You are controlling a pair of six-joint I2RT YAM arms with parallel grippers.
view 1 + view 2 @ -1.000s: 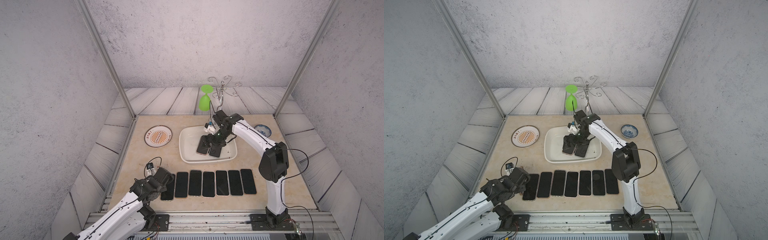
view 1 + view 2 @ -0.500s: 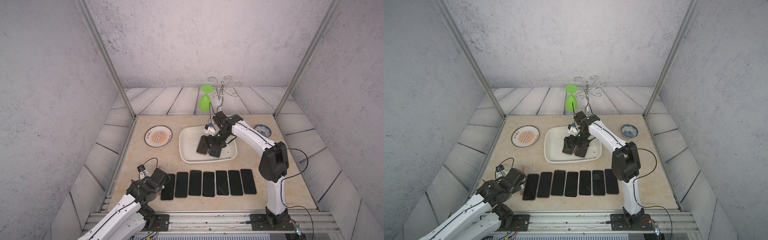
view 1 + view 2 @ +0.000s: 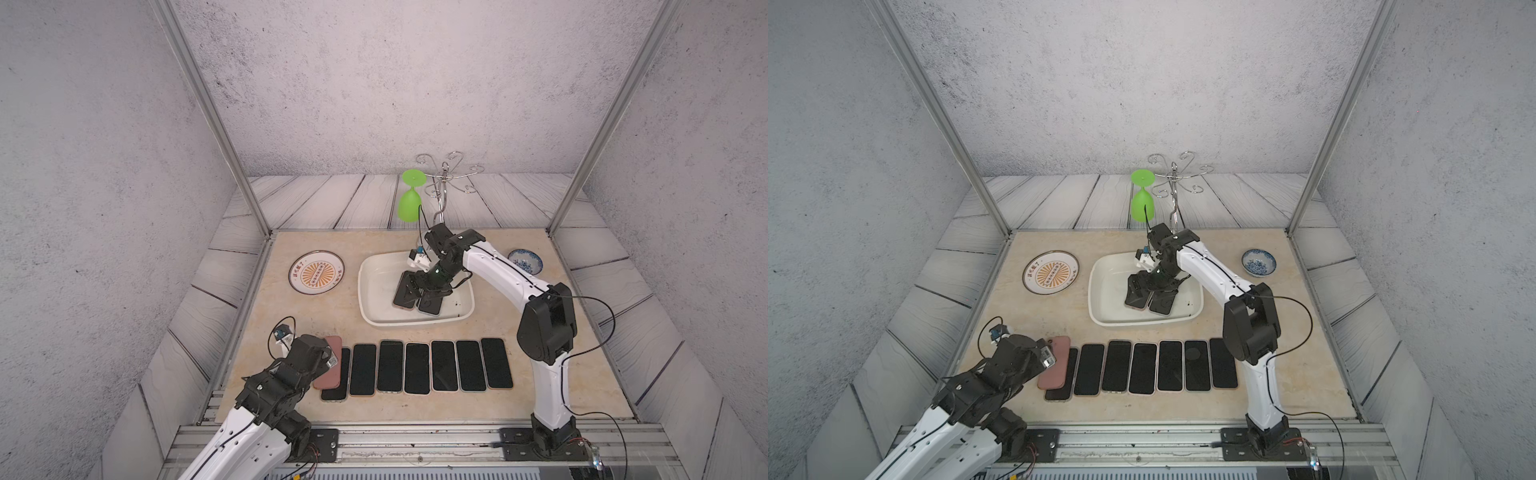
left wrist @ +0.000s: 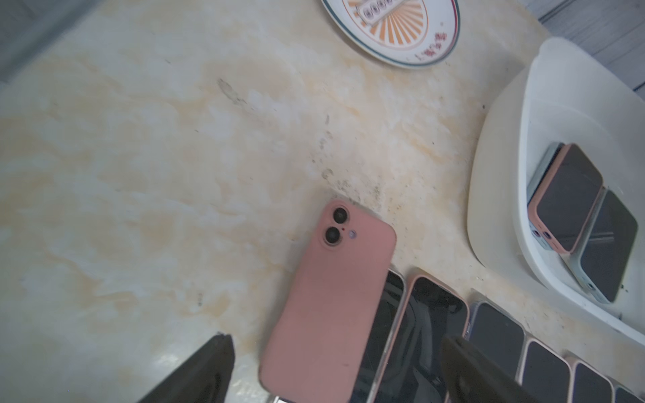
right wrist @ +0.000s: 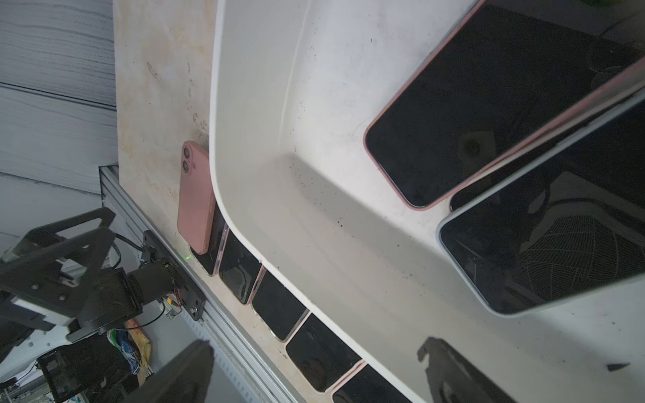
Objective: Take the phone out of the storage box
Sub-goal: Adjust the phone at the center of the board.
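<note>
The white storage box (image 3: pixel 376 291) (image 3: pixel 1106 291) sits mid-table with dark-screened phones (image 3: pixel 402 300) (image 3: pixel 1136 300) stacked askew inside. The right wrist view shows a pink-edged phone (image 5: pixel 488 97) overlapping a pale-blue-edged one (image 5: pixel 558 226). My right gripper (image 3: pixel 424 286) (image 5: pixel 316 352) hovers open just over them, holding nothing. At the front left my left gripper (image 3: pixel 322 359) (image 4: pixel 336 342) is open. A pink phone (image 3: pixel 334 361) (image 4: pixel 331 296) lies back-up under its spread jaws, resting partly on the leftmost phone of a row (image 3: pixel 417 368).
A round orange-patterned plate (image 3: pixel 316 272) lies left of the box and a small blue-and-white bowl (image 3: pixel 525 262) at the back right. A green glass (image 3: pixel 409 203) hangs on a wire rack (image 3: pixel 446 183) behind the box. The metal rail runs along the front edge.
My left gripper has opened and let go of the pink phone, which now lies on the row's left end; the arm has drawn back a little. The right gripper has hardly moved.
</note>
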